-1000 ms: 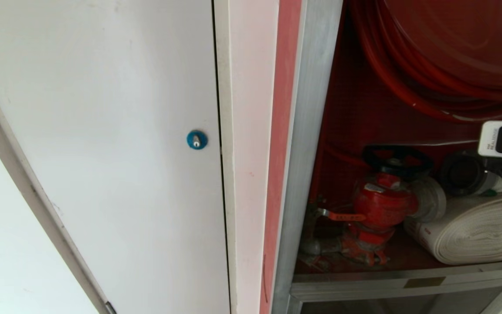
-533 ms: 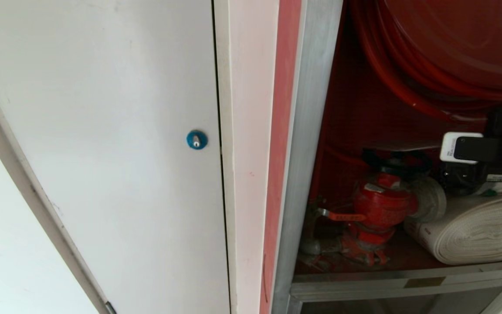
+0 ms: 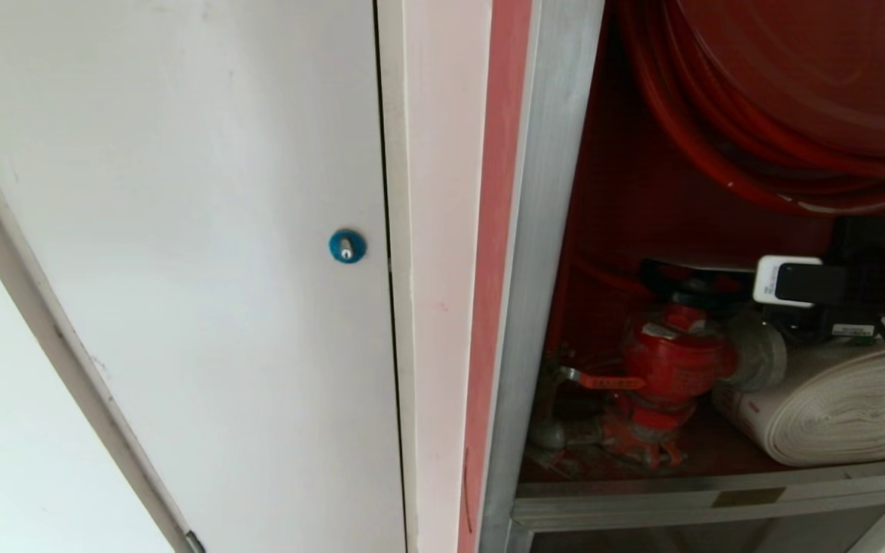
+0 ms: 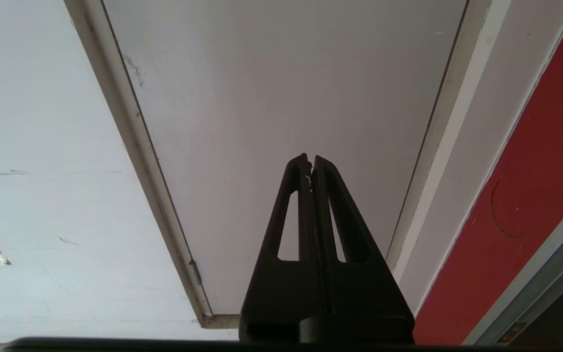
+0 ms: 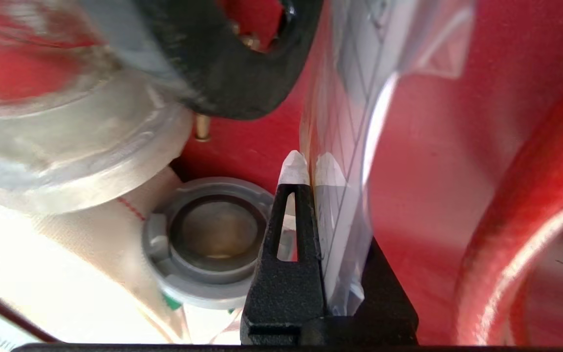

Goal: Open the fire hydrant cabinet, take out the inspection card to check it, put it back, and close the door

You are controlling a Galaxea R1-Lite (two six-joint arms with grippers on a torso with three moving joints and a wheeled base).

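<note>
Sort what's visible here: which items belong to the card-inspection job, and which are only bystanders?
Job:
- fire hydrant cabinet, open
- inspection card, clamped in right pincer

Bystanders:
- red hydrant valve
- rolled white hose
- red hose reel
- white door with blue lock
- left pincer, parked

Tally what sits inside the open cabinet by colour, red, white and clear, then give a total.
Red: 2, the hose reel and the valve
White: 1, the rolled flat hose
Clear-sleeved: 1, the inspection card, pinched in the right claw
Total: 4
</note>
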